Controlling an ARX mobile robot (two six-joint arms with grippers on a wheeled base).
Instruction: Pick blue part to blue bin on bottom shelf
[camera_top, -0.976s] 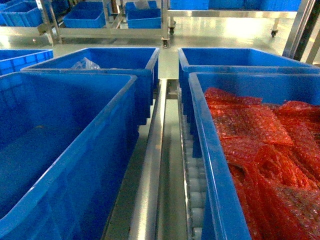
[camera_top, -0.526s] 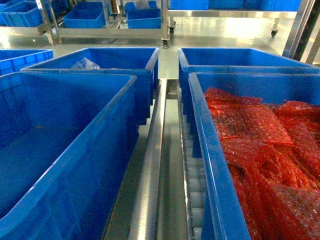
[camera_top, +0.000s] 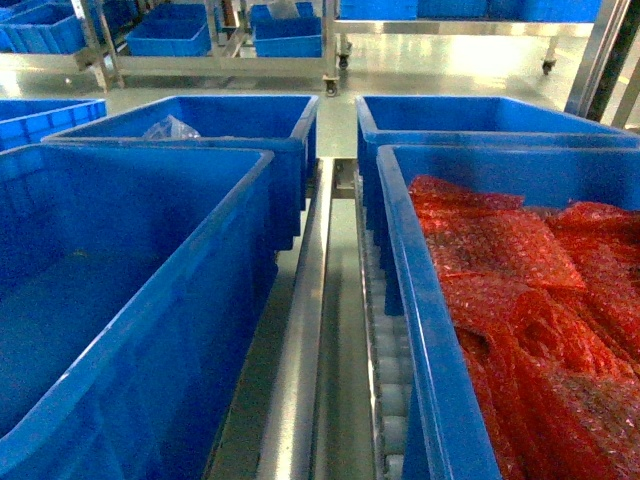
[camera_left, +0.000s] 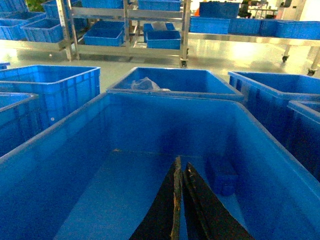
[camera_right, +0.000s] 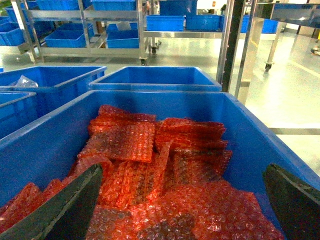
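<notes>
A small blue part (camera_left: 222, 175) lies on the floor of a big blue bin (camera_left: 260, 150), close to its right wall. My left gripper (camera_left: 181, 162) hangs inside that bin, just left of the part and not touching it; its black fingers are shut together with nothing between them. The same bin (camera_top: 215, 235) fills the left of the head view, resting on the bottom shelf (camera_top: 300, 350), a steel rack level with white roller tracks (camera_top: 390, 380). My right gripper (camera_right: 183, 167) is wide open above red bubble wrap (camera_right: 150, 150). Neither gripper shows in the head view.
The right near bin (camera_top: 415, 300) is piled with red bubble wrap (camera_top: 520, 290). Two more blue bins (camera_top: 215, 120) (camera_top: 470, 115) stand behind; the left one holds a clear plastic bag (camera_top: 170, 128). Racks with blue bins (camera_top: 170, 35) line the far floor.
</notes>
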